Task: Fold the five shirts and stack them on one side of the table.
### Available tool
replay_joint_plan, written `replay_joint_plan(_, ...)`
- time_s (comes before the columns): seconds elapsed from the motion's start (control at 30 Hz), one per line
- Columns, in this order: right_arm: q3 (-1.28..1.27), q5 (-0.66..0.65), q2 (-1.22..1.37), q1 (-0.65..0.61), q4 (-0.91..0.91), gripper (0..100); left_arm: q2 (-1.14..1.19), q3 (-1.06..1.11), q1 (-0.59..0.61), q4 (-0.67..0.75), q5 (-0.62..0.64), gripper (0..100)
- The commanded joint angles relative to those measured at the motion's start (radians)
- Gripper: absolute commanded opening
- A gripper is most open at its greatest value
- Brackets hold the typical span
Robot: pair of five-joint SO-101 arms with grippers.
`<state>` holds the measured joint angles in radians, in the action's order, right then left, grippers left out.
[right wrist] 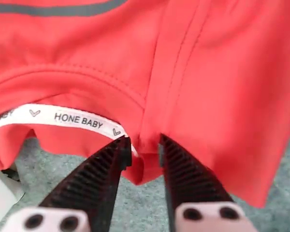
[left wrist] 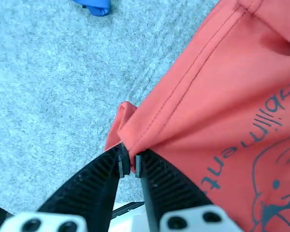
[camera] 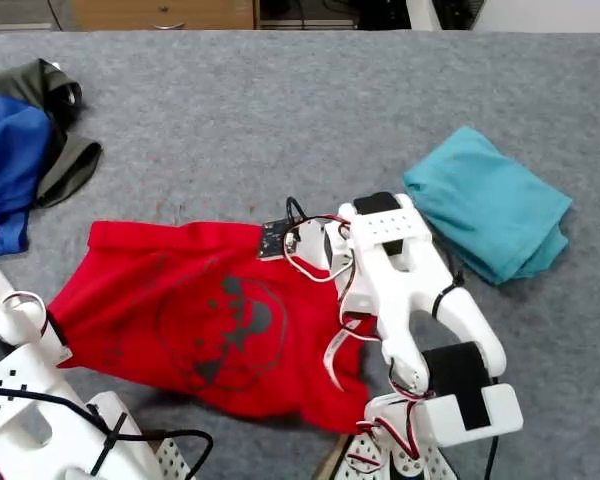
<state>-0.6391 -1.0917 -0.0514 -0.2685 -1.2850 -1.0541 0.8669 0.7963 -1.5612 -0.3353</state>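
Note:
A red shirt (camera: 180, 290) with a dark print lies spread across the middle of the grey table. My left gripper (left wrist: 128, 165) is shut on a folded corner of the red shirt (left wrist: 222, 96) at its left edge, near the table's front-left (camera: 46, 322). My right gripper (right wrist: 143, 147) straddles the red shirt (right wrist: 208, 72) beside the neck label and is opening around a fold there; it sits at the shirt's right edge (camera: 308, 246). A teal shirt (camera: 490, 205) lies folded at the right. A blue shirt (camera: 10, 160) and a dark olive shirt (camera: 68, 150) lie crumpled at the far left.
Both white arms rise from the table's front edge, the right one (camera: 420, 300) lying between the red and teal shirts. Cabinets stand beyond the table's far edge. A tip of the blue shirt (left wrist: 94, 6) shows in the left wrist view.

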Motion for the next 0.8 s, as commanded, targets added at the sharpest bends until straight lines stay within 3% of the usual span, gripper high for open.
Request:
replay_joint_plan(0.0,-0.007,0.014,0.002,-0.018,0.008,14.2,-0.010,-0.025,0.012,0.003,0.011,2)
replay_joint_plan(0.27,-0.058,0.008,-0.073,-0.018,0.000,14.3,-0.010,-0.025,0.008,0.003,0.012,2)
replay_joint_plan(0.53,-0.065,0.055,-0.018,-0.018,0.133,14.0,-0.010,-0.025,0.006,0.003,0.012,2)
replay_joint_plan(0.77,-0.018,0.098,0.081,-0.010,0.164,6.3,-0.010,-0.025,0.006,0.003,0.012,2)
